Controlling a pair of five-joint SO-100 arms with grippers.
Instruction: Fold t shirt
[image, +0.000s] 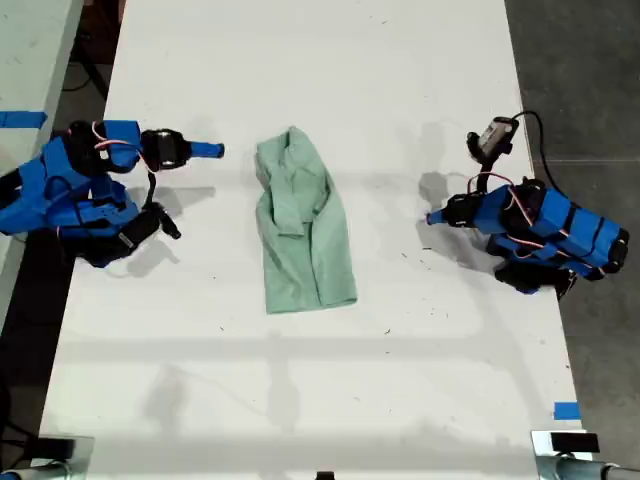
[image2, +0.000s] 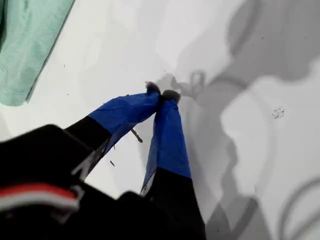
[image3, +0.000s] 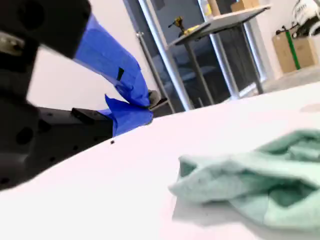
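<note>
The t shirt (image: 300, 225) is a pale mint-green, creased bundle lying lengthwise in the middle of the white table (image: 300, 60). My first gripper (image: 432, 218) rests low at the exterior view's right, pointing toward the shirt but well apart from it. Its blue fingertips (image2: 161, 92) meet with nothing between them, and the t shirt (image2: 25, 45) shows only as an edge. My second gripper (image: 215, 151) lies at the exterior view's left, aimed at the shirt's upper end across a short gap. It is shut (image3: 150, 100) and holds nothing, with the t shirt (image3: 260, 185) just beyond it.
Both blue arms sit folded near the table's side edges in the exterior view. Blue tape (image: 565, 410) marks the near right corner there. A dark floor lies beyond the table's right edge. Metal-legged tables (image3: 200, 60) and boxes stand far behind in the second wrist view.
</note>
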